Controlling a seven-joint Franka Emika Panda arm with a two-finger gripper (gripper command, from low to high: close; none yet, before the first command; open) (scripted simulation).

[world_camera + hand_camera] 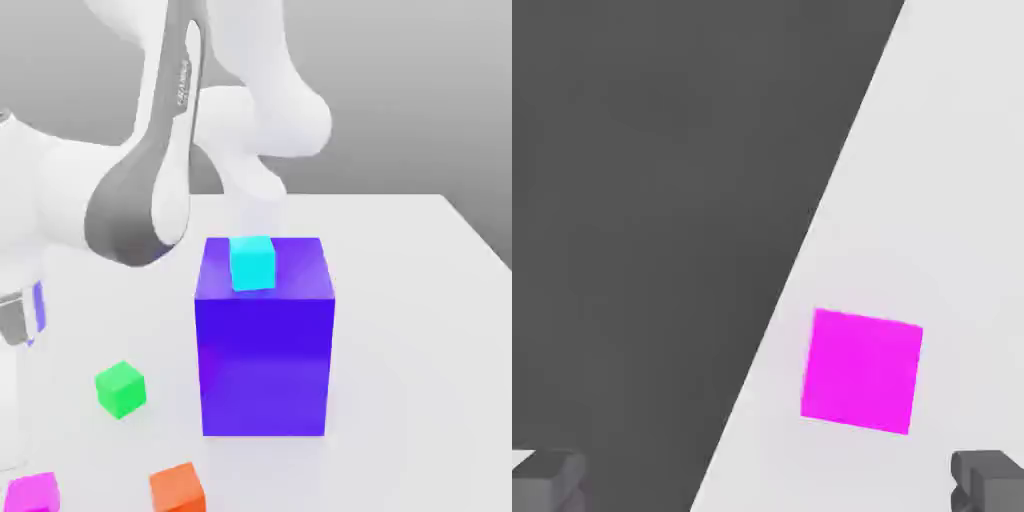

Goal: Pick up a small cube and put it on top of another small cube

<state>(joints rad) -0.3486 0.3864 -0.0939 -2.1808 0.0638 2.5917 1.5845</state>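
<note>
The small magenta cube [32, 492] lies on the white table at the near left corner of the exterior view. Seen from the hand view, the same cube [862, 371] rests flat close to the table's edge. My gripper [768, 480] hovers above it, open, with both grey fingertips [990, 478] set wide apart and nothing between them. The cube sits off centre, nearer one fingertip than the other. A small cyan cube [253, 263] stands on top of a large blue block [265, 350]. Small green [120, 389] and orange [177, 489] cubes lie on the table.
The white table [420, 300] ends right beside the magenta cube, with dark floor [642, 220] beyond the edge. The arm's white and grey links [150, 200] reach over the left side, and the large blue block rises mid-table.
</note>
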